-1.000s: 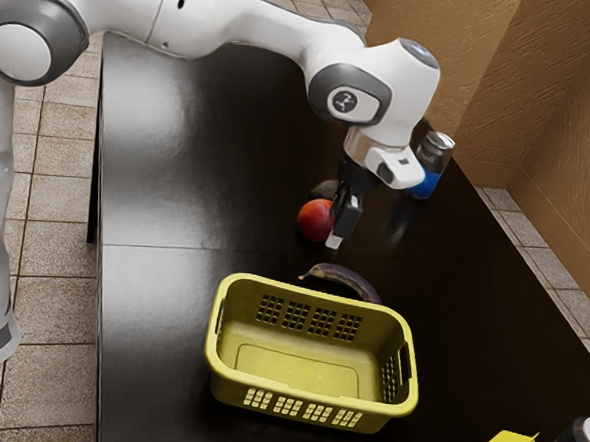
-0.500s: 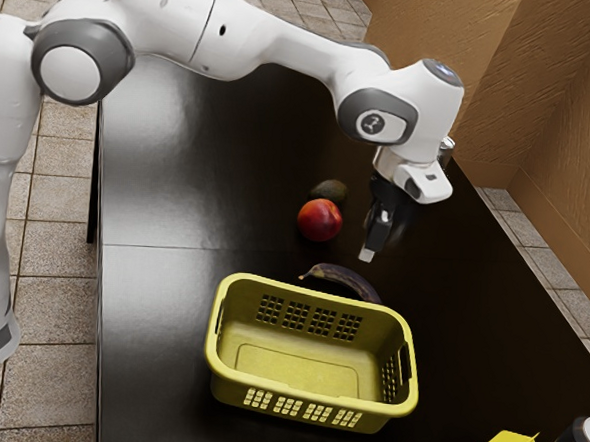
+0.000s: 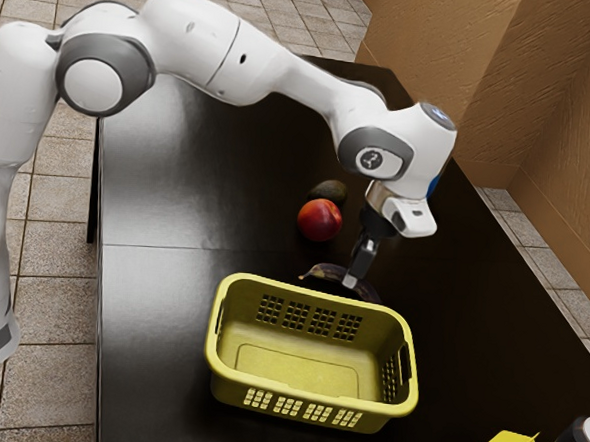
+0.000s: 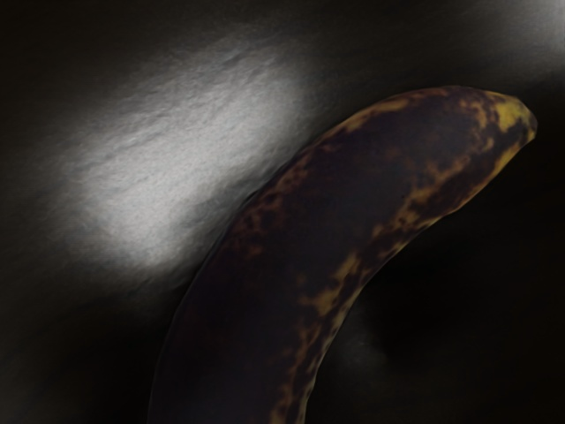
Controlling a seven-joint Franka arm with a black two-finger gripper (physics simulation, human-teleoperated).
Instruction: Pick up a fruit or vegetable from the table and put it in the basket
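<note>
In the exterior view, the claw (image 3: 350,281) has moved away from the red fruit (image 3: 320,221) and down to the banana (image 3: 324,273), which lies on the worktop (image 3: 158,323) just outside the basket (image 3: 241,318). Whether it is released or clenched cannot be told. In the wrist view, the banana curves away, dark and mottled; it now seems the chosen piece, with grasping likely next.

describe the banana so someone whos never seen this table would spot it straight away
Find the yellow basket on the black table. Right beside it, at the gripper, lies the banana. It is long, curved and blotched dark, unlike the rounder red fruit and dark green one nearby.
</note>
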